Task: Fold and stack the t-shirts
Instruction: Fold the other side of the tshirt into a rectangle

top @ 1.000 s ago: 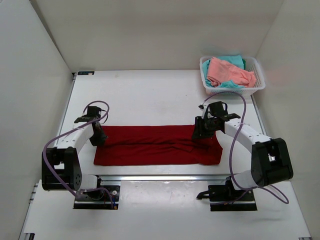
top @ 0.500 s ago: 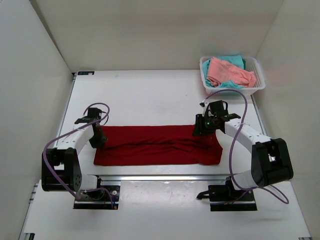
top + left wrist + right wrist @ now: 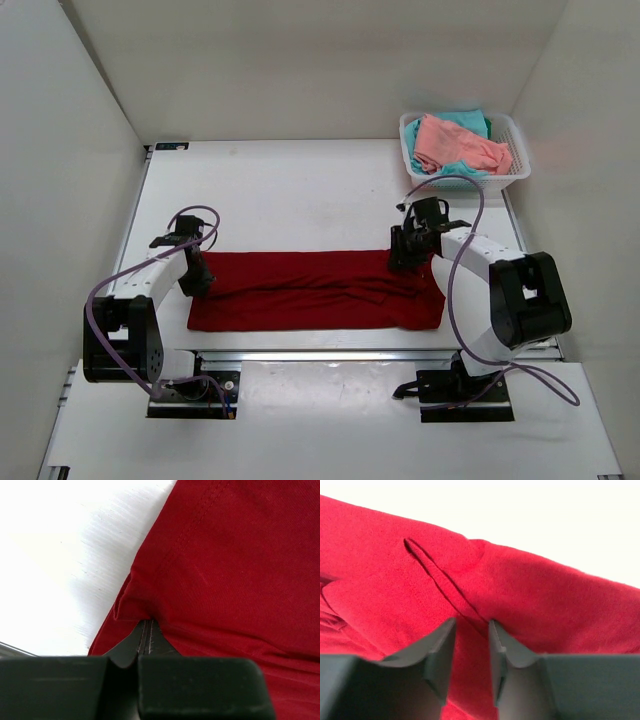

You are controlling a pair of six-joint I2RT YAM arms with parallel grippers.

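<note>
- The dark red t-shirt (image 3: 310, 292) lay spread as a long flat band across the near part of the white table (image 3: 300, 190), between the two arms.
- The left gripper (image 3: 197, 280) was at the left end of this shirt, with its jaws pressed together and a small fold of the red cloth pinched at their tips.
- The right gripper (image 3: 405, 258) stood at the far right corner of the same shirt. Its jaws were partly apart.
- Only the right wrist view showed the gap between the fingers (image 3: 440, 650), with red cloth and a thin seam running into it. I could not tell whether they pressed the cloth.
- Only the left wrist view showed the cloth puckering where the jaws met, beside the bare white surface.
- Only the top view showed the white mesh basket (image 3: 470, 183) at the far right corner of the table. The salmon pink t-shirt (image 3: 455, 143) was crumpled in it on top of the teal t-shirt (image 3: 468, 118).
- Plain white walls (image 3: 330, 60) enclosed the table on three sides.
- A metal rail (image 3: 330, 355) ran along the table's near edge, just in front of the red shirt.
- Purple cables (image 3: 115, 280) looped along both arms.
</note>
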